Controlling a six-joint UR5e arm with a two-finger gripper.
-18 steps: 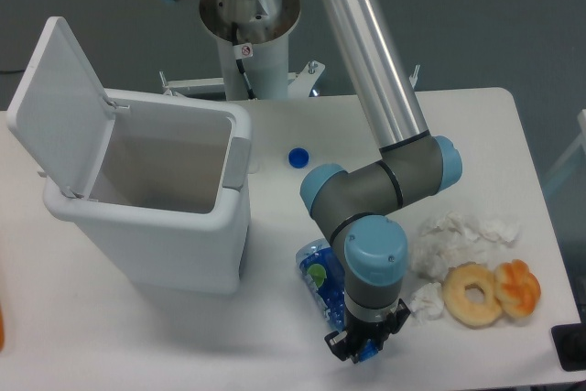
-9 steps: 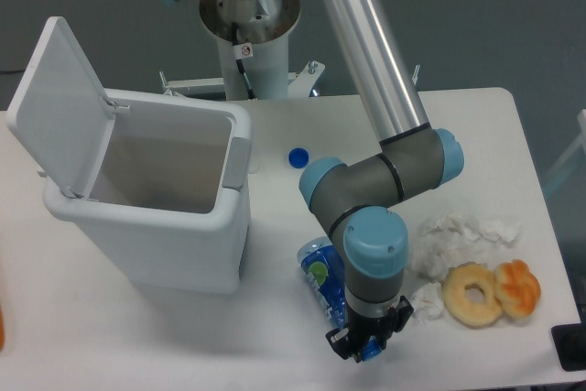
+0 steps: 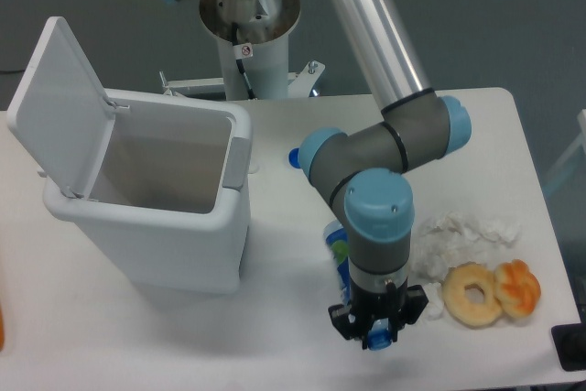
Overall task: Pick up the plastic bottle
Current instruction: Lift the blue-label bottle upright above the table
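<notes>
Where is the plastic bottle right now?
The plastic bottle is at the table's front centre, mostly hidden under the arm's wrist, between the white bin and the crumpled tissues, with the gripper at its near end.

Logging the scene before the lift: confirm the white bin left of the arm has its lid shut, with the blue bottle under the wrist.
Wrong on the lid. The camera view shows the white bin with its lid swung open and standing up at its left side. The plastic bottle does sit under the wrist, near the gripper.
</notes>
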